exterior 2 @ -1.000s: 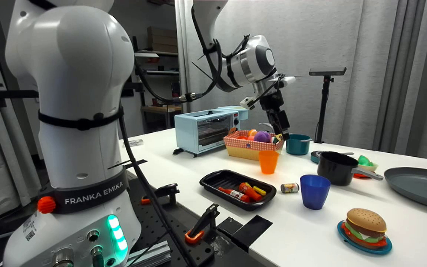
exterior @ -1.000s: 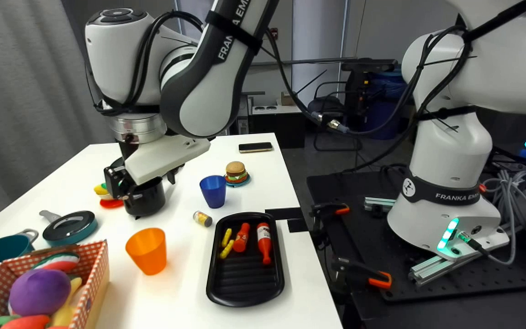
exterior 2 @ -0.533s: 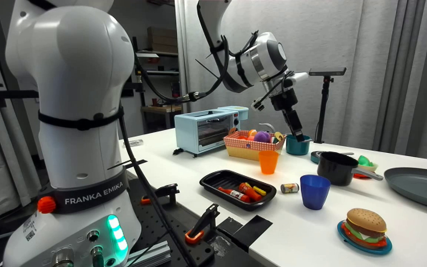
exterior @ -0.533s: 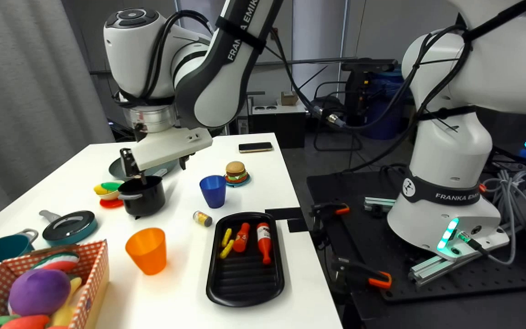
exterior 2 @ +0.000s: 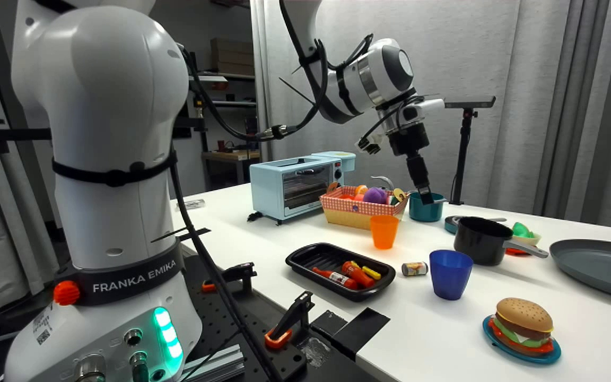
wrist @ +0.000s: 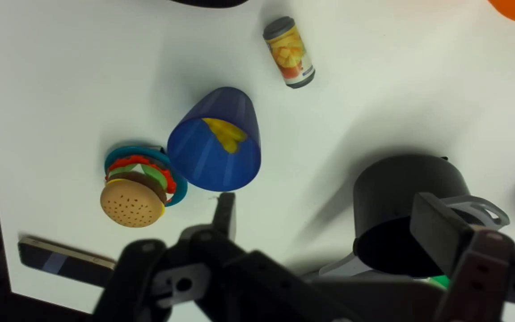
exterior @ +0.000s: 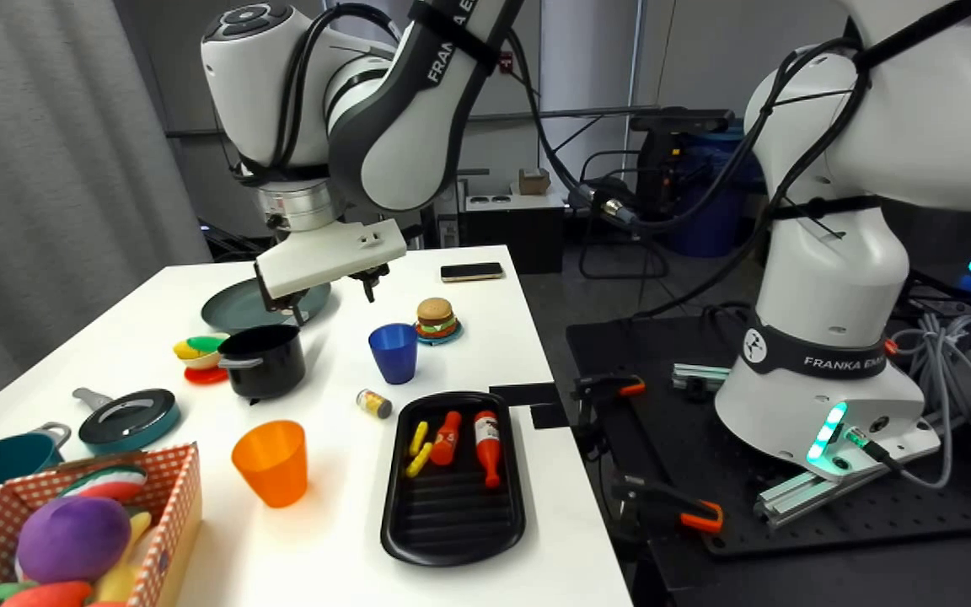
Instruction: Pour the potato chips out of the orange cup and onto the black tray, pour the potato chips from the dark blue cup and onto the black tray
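A grey curtain [exterior: 39, 169] hangs at the left of the white desk [exterior: 334, 539] in an exterior view. Of the task's things, the orange cup [exterior: 270, 464] comes first, upright; its pour looks done, though its floor is hidden. Next the claw [exterior: 334, 305] hangs in the air, jaws spread wide, holding nothing. Past it the dark blue cup [exterior: 394, 358] stands upright; the wrist view shows yellow chips [wrist: 227, 134] inside, so that pour remains. Farther right, the black tray [exterior: 452, 527] bears two yellow pieces [exterior: 419, 438], probably the orange cup's chips, beside two red bottles [exterior: 445, 443].
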You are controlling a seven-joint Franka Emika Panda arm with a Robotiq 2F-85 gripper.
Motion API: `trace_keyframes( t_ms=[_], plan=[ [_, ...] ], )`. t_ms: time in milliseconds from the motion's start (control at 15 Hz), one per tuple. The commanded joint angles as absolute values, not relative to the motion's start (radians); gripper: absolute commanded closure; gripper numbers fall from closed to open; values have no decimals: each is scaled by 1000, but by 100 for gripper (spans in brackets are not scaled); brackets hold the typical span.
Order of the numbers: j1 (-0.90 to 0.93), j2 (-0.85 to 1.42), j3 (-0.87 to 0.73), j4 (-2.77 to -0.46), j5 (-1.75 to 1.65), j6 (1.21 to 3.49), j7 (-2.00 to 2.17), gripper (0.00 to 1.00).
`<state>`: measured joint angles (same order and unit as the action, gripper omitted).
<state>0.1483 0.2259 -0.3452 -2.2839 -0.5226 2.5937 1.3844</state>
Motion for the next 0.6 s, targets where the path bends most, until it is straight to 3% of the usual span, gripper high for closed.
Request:
trace_keyframes(
  t_ms=[0, 533],
  plan=[
    [73, 172, -293, -2315, -454, 2563, 1375, 0],
    [-42, 220, -268, -2301, -280, 2606, 1293, 0]
  ],
)
